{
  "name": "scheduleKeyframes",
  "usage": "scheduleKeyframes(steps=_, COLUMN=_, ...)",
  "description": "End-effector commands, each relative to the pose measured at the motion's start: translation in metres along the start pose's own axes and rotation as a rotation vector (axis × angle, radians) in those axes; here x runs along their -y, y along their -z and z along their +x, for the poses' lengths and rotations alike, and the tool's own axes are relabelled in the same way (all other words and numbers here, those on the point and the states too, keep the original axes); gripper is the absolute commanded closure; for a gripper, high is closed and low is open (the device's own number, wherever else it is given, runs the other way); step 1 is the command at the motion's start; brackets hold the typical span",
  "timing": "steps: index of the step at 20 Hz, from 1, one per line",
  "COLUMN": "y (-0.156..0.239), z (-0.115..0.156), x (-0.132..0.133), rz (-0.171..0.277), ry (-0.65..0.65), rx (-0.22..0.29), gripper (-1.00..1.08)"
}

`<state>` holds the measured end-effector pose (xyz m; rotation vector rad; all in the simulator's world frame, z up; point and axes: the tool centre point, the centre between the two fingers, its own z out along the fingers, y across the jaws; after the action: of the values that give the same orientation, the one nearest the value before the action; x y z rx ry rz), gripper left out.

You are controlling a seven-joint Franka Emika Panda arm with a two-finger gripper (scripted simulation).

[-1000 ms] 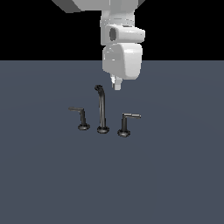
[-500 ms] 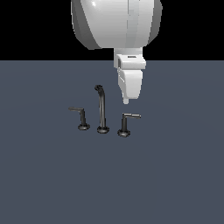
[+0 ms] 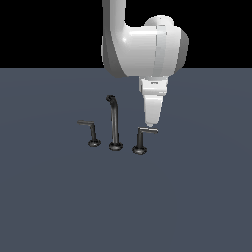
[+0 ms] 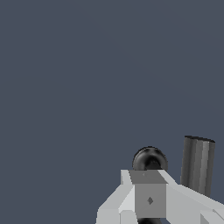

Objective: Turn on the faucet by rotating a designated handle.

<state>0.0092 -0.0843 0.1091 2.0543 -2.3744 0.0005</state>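
Likely simulated test scene, bare grey floor (image 3: 197, 206), black backdrop (image 3: 49, 29)

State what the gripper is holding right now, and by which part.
Nothing is visibly held. The gripper hangs just above the paler silvery-grey bar of the dark L-shaped lever handle; whether it touches the bar cannot be told.

Arm (image 3: 142, 47) bent overhead, wrist vertical, gripper (image 3: 150, 122) pointing straight down; finger gap not discernible.
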Motion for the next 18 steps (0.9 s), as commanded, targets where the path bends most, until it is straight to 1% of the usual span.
scheduleKeyframes(steps=1, y=-0.0072, z=0.0057, x=0.0039, rz=0.001, ry=-0.036, rx=0.000, gripper=1.08)
scheduleKeyframes(steps=6, y=-0.0135, z=0.0110, x=0.0069, rz=0.001, ry=-0.067, rx=0.000, gripper=1.08)
scheduleKeyframes(steps=16, y=-0.0108, z=0.0092, x=0.0059, rz=0.001, ry=-0.056, rx=0.002, gripper=1.08)
scheduleKeyframes(steps=18, y=-0.0108, z=0.0118, x=-0.0003, rz=0.001, ry=-0.056, rx=0.002, gripper=1.08)
